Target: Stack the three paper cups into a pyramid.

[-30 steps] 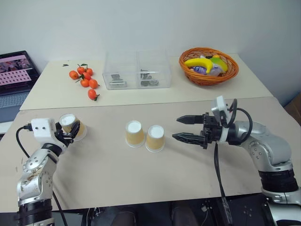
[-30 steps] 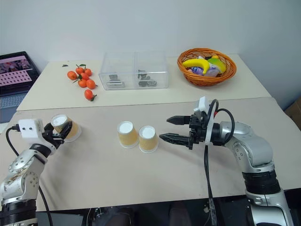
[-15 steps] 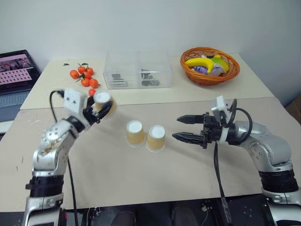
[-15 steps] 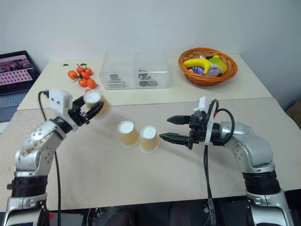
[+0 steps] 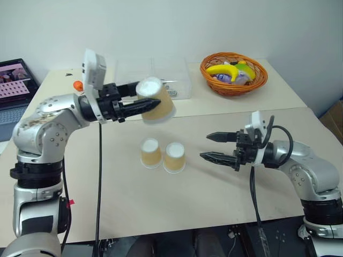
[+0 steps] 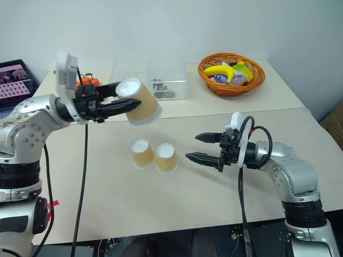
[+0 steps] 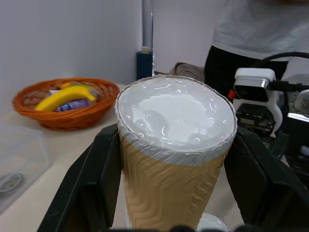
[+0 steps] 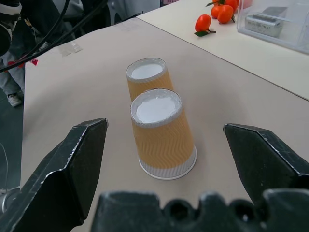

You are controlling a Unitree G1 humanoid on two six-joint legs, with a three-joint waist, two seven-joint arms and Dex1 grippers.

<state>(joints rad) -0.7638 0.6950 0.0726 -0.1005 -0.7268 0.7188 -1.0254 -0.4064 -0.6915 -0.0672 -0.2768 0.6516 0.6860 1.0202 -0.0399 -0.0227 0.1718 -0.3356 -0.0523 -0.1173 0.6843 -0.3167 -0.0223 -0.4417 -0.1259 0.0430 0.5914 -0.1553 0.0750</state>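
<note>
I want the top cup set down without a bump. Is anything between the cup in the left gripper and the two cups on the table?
Nothing visible. The held cup in the left gripper hangs over the two base cups. The open right gripper waits beside them, off that path.

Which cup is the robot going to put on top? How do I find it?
Start at the big tan table and find the two cups standing upside down side by side. Look above them: the left pincer holds a third cup. It alone is in the air, upside down and slightly tilted.
</note>
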